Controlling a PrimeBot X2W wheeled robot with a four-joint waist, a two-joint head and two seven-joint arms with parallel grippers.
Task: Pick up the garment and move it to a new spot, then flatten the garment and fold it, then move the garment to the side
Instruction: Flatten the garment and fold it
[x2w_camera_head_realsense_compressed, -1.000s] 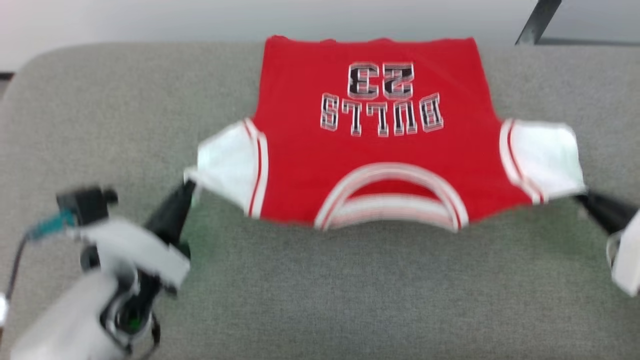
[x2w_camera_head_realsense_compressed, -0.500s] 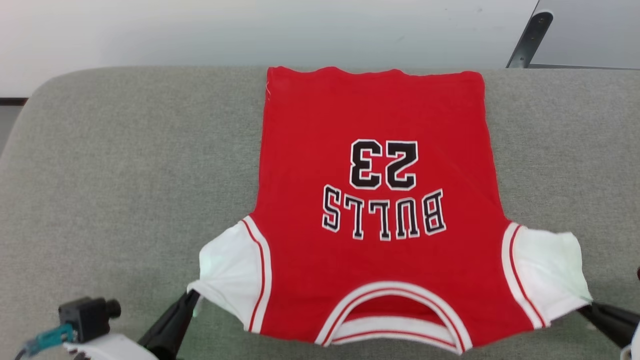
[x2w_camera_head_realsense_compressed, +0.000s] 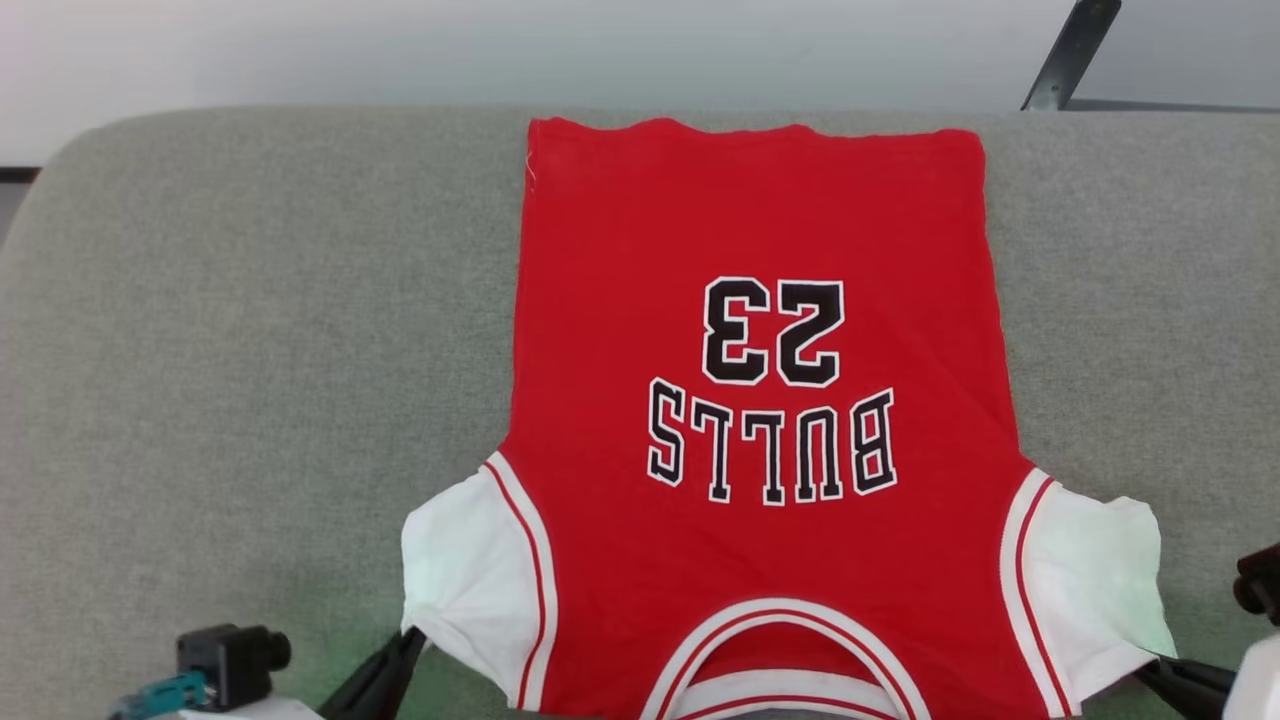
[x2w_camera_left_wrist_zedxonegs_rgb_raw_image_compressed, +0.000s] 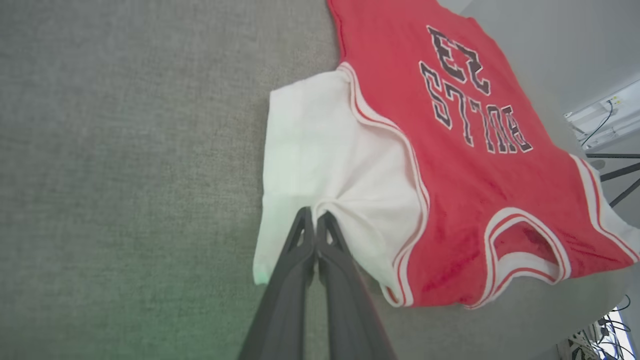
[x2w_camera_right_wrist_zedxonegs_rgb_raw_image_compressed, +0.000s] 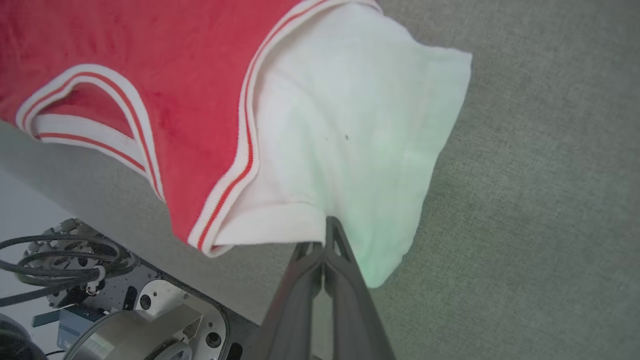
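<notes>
Two grippers pinch the garment (x2w_camera_head_realsense_compressed: 760, 250) spread on the grey cushion (x2w_camera_head_realsense_compressed: 250, 350): left gripper (x2w_camera_head_realsense_compressed: 415, 637) at 7 o'clock, right gripper (x2w_camera_head_realsense_compressed: 1150, 665) at 5 o'clock, both squeezed tight on its white corners.

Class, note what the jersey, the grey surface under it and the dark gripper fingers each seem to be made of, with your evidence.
Jersey: soft knit-looking cloth, matt; it puckers where pinched.
Grey surface: woven upholstery-like fabric, matt; fine flecked weave.
Fingers: likely hard plastic, dull black; smooth, rigid, with openings near the tips.
</notes>
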